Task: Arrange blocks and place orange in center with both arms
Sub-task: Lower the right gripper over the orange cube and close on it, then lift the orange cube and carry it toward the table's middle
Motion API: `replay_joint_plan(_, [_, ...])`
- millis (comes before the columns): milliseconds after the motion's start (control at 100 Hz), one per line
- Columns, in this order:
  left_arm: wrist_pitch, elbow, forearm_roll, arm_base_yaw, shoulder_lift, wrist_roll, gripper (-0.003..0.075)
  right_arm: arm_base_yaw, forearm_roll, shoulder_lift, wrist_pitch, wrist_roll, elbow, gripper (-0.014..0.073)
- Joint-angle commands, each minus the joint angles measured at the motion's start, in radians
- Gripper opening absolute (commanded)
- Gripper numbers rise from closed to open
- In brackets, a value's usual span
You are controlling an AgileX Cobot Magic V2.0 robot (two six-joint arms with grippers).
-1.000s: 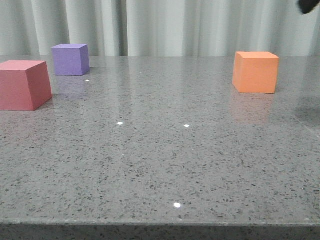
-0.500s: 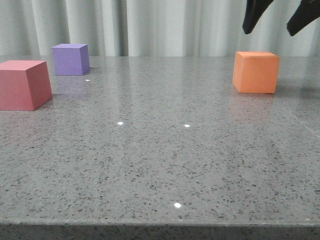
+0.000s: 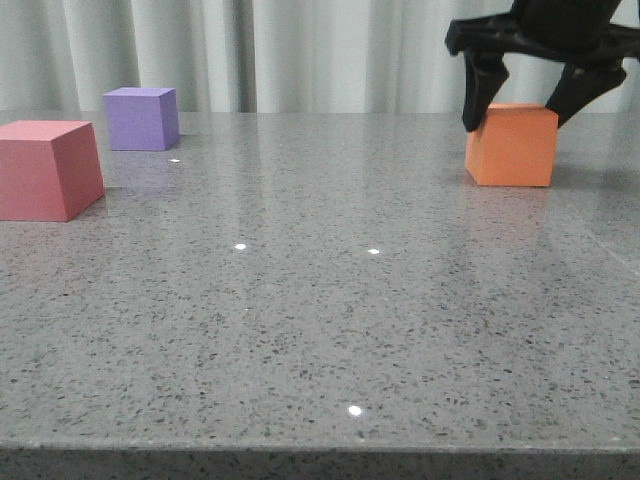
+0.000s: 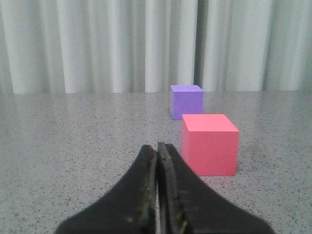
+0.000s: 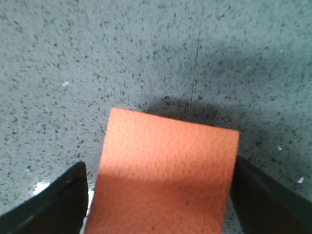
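Up front, the matte orange cube (image 3: 512, 146) sits at the table's right, far from centre, so the black right gripper (image 3: 527, 112) hangs over it, fingers spread to straddle it. Leftward, the left gripper (image 4: 157, 151) rests pinched together, empty, facing the red-pink cube (image 4: 209, 144) and purple cube (image 4: 186, 101). Rightward, both fingers flank the cube's sides.

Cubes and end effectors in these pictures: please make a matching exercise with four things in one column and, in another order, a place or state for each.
Things:
1. orange cube
2. purple cube
3. red-pink cube
4. left end effector

Places or states:
A. fingers shut, holding nothing
B. far left of the table, near the curtain
C. between the open fingers of the right end effector
D. left edge of the front view, nearer the camera

Pairs: 1-C, 2-B, 3-D, 4-A
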Motion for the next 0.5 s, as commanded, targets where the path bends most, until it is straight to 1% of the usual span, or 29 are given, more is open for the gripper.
replay_joint_plan(0, [-0.081,0.042,-0.006,0.002,-0.036,-0.003,-0.002,-0.003,-0.014,-0.042,-0.049,0.002,-0.034,0.0534])
replay_joint_plan(130, [-0.081,0.042,-0.006,0.002,-0.036,-0.003,-0.002,-0.003,-0.014,-0.042,-0.05,0.002,-0.035,0.036])
replay_joint_plan(190, [-0.081,0.042,-0.006,0.002,-0.036,-0.003,-0.002,-0.003,-0.011,-0.043,-0.048,0.002,-0.038,0.0314])
replay_joint_plan(290, [-0.081,0.042,-0.006,0.002,-0.036,-0.003,-0.002,0.008,0.009,-0.052,-0.017,0.002,-0.064,0.0311])
replay_joint_plan(370, [-0.081,0.042,-0.006,0.002,-0.036,-0.003,-0.002,0.042,0.016,-0.053,0.02,0.01,-0.119,0.0311])
replay_joint_plan(490, [-0.081,0.042,-0.006,0.002,-0.036,-0.003,-0.002,0.122,-0.017,-0.051,0.024,0.094,-0.19,0.0307])
